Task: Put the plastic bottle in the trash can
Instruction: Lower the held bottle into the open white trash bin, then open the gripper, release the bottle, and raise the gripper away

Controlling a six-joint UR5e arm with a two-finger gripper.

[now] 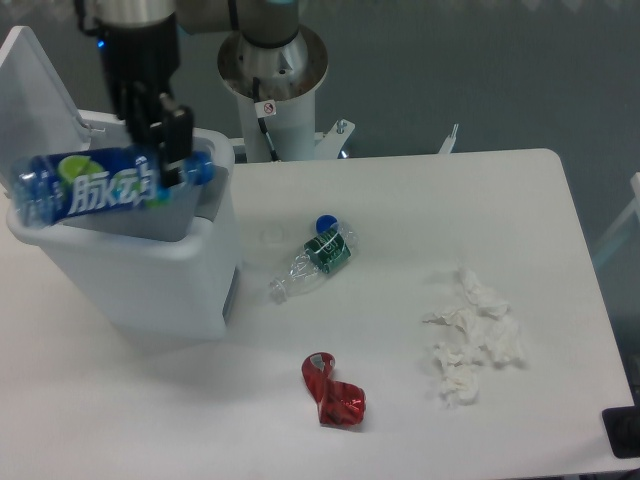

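Note:
The plastic bottle (pixel 100 186) is blue-tinted, with a blue label, white characters and a lime-green spot. It lies sideways in the air over the open mouth of the trash can. My gripper (pixel 170 150) is shut on its right end, near the cap. The trash can (pixel 150 285) is a large white bin at the left of the table, with its flip lid (pixel 35 95) raised behind it.
A crushed clear bottle with a green label (pixel 318 258) and a loose blue cap (pixel 325 224) lie mid-table. A red crumpled wrapper (pixel 333 392) lies near the front. Crumpled white tissue (pixel 472 335) lies at the right. The arm's base (pixel 272 80) stands behind the table.

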